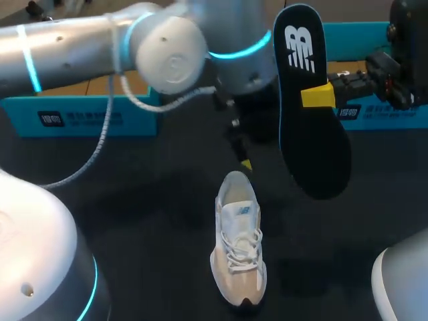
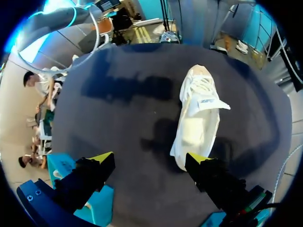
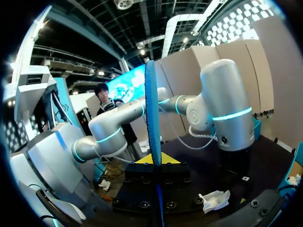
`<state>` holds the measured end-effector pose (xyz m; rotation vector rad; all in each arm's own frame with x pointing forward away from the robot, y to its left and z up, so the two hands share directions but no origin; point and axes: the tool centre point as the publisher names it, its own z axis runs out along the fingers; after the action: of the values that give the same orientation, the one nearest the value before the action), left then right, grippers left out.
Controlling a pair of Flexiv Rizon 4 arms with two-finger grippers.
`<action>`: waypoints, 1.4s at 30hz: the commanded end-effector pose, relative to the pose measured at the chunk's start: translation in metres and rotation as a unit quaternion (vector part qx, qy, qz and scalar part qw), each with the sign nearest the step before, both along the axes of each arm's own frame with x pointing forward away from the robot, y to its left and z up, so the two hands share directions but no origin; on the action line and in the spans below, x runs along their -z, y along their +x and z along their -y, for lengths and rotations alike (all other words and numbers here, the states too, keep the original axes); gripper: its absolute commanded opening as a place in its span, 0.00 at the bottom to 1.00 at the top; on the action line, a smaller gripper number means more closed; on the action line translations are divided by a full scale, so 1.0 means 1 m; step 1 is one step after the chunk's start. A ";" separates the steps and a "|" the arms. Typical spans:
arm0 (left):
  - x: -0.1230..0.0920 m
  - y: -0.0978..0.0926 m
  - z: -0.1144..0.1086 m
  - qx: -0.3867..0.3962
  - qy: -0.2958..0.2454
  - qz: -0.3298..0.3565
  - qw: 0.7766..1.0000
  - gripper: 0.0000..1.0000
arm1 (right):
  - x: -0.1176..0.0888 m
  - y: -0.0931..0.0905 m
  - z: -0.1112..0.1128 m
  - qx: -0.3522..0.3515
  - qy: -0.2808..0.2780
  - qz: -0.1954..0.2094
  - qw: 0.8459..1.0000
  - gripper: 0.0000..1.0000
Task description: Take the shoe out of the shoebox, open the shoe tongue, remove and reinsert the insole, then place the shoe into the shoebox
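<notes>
A white and beige sneaker (image 1: pixel 239 249) lies on the black table, heel toward the back and toe toward the front. My left gripper (image 1: pixel 242 159) hangs just above and behind its heel. In the left wrist view this gripper (image 2: pixel 150 161) is open and empty, and the sneaker (image 2: pixel 200 118) lies ahead of it, close to one finger. A black insole (image 1: pixel 311 100) with a white logo stands upright in the air at the right, with my right gripper (image 1: pixel 318 95) shut on its edge. The right wrist view shows the insole (image 3: pixel 150 109) edge-on between the shut yellow tips (image 3: pixel 154 161).
Teal shoebox parts stand along the table's back edge, one at the left (image 1: pixel 80 117) and one at the right (image 1: pixel 378 110). A corner of the teal box (image 2: pixel 97 203) shows under my left gripper.
</notes>
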<state>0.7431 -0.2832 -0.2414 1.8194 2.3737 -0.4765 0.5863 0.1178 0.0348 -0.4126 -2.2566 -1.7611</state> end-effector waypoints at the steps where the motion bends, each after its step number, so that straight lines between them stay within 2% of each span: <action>1: -0.016 -0.006 -0.028 -0.088 -0.278 0.054 0.955 1.00 | -0.001 0.004 -0.003 -0.003 -0.002 -0.001 1.000 0.00; 9: -0.016 -0.006 -0.028 -0.088 -0.278 0.054 0.955 1.00 | -0.001 0.004 -0.003 -0.003 -0.002 -0.001 1.000 0.00; 12: -0.011 0.001 -0.029 -0.103 -0.333 0.087 0.933 1.00 | -0.001 0.004 -0.003 -0.003 -0.002 -0.001 1.000 0.00; 14: -0.010 0.008 -0.031 -0.107 -0.396 0.085 0.908 1.00 | -0.001 0.004 -0.003 -0.003 -0.002 -0.001 1.000 0.00; 17: -0.014 0.016 -0.033 -0.103 -0.461 0.100 0.876 1.00 | -0.001 0.004 -0.003 -0.003 -0.002 -0.001 1.000 0.00; 24: -0.049 0.022 -0.027 -0.076 -0.534 0.149 0.829 1.00 | -0.001 0.004 -0.003 -0.003 -0.002 -0.001 1.000 0.00; 27: -0.064 0.018 -0.028 -0.061 -0.561 0.166 0.809 1.00 | -0.001 0.004 -0.003 -0.003 -0.002 -0.001 1.000 0.00; 29: -0.072 0.015 -0.030 -0.042 -0.565 0.189 0.802 1.00 | -0.001 0.004 -0.003 -0.003 -0.002 -0.001 1.000 0.00; 40: -0.072 0.015 -0.030 -0.042 -0.565 0.189 0.802 1.00 | -0.001 0.004 -0.003 -0.003 -0.002 -0.001 1.000 0.00; 42: -0.074 0.021 -0.030 -0.036 -0.586 0.194 0.786 1.00 | -0.001 0.004 -0.003 -0.003 -0.002 -0.001 1.000 0.00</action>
<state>0.7609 -0.2518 -0.1644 1.2308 1.5172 -0.9519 0.5863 0.1178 0.0348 -0.4127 -2.2566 -1.7611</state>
